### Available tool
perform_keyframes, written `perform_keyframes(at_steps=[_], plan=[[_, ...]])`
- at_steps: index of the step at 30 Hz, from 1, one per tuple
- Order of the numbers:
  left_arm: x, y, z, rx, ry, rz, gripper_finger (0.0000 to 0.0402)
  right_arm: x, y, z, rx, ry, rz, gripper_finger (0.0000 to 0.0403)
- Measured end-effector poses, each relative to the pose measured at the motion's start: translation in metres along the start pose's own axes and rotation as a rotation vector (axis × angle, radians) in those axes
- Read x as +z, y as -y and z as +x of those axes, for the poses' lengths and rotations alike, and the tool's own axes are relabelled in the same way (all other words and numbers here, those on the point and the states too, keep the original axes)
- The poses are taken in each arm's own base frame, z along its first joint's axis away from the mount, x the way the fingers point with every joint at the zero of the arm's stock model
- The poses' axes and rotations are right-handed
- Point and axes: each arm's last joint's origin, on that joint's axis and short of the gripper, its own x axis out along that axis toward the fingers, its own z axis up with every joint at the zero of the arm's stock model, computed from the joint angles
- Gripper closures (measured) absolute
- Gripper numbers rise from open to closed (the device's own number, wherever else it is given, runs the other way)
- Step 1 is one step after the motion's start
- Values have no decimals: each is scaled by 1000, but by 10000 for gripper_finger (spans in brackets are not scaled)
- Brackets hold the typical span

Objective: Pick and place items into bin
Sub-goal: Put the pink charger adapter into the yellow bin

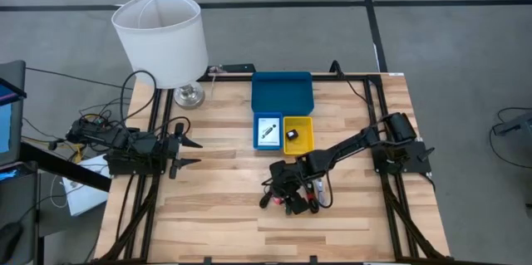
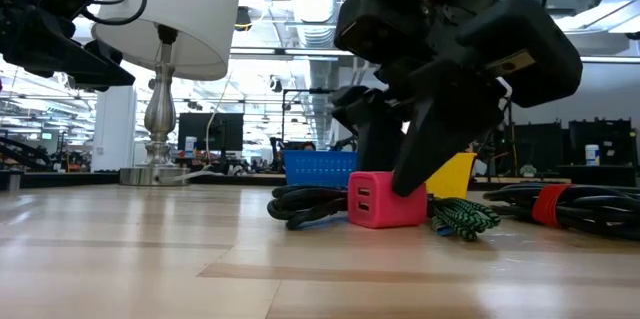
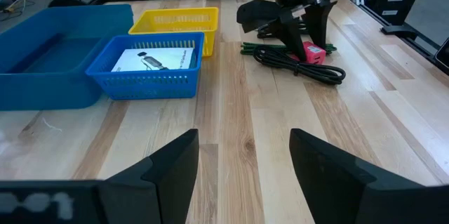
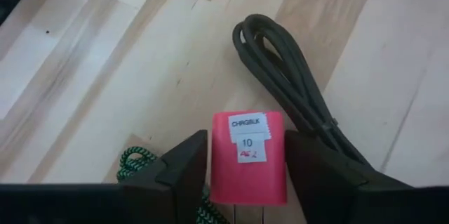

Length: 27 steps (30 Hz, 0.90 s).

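Wooden table [image 1: 208, 215] planks fill the foreground of every view, and on them, largest of the containers, sits the wide blue rectangular tray [image 1: 283, 95] toward the far edge, its floor bare as far as the high and left wrist views show. Joined to its near side are two smaller square baskets: the blue one [image 1: 268, 131] holds a white card with black print [image 1: 268, 130] lying flat, and the yellow one [image 1: 298, 134], just beside it, holds a small dark piece [image 1: 292, 135] too small to identify. Left of the trays stands a table lamp with a white cylindrical shade [image 1: 160, 36] on a metal base [image 1: 189, 95]. Nearer than the yellow basket, apart from it, lies the cluster of items not in any tray: a coiled black cable [image 3: 302, 66], a black-and-green braided cable [image 2: 462, 216], a black cable bundle with a red strap [image 2: 549, 205], and a pink-red charger block [image 4: 250, 155] with a white label, resting on the wood. The right gripper [image 1: 293, 202] is lowered over that cluster, its fingers [image 4: 184, 164] spread to either side of the charger block, close to its sides; whether they touch it cannot be told. The left gripper [image 1: 188, 152] waits at the table's left side, well apart from the trays, with its fingers [image 3: 168, 164] spread wide and holding nothing.
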Motion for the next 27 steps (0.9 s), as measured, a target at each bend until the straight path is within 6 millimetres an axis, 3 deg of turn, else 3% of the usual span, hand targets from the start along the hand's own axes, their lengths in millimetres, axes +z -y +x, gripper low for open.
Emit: perform_keyframes(at_steps=[8, 21, 27], plan=[[0, 0, 0, 0, 0, 0, 189, -1, 1, 10, 67, 19, 31, 266], [0, 0, 0, 0, -1, 0, 189, 1, -1, 3, 66, 4, 27, 266], [0, 0, 0, 0, 0, 0, 189, 10, -1, -6, 50, -58, 25, 256]])
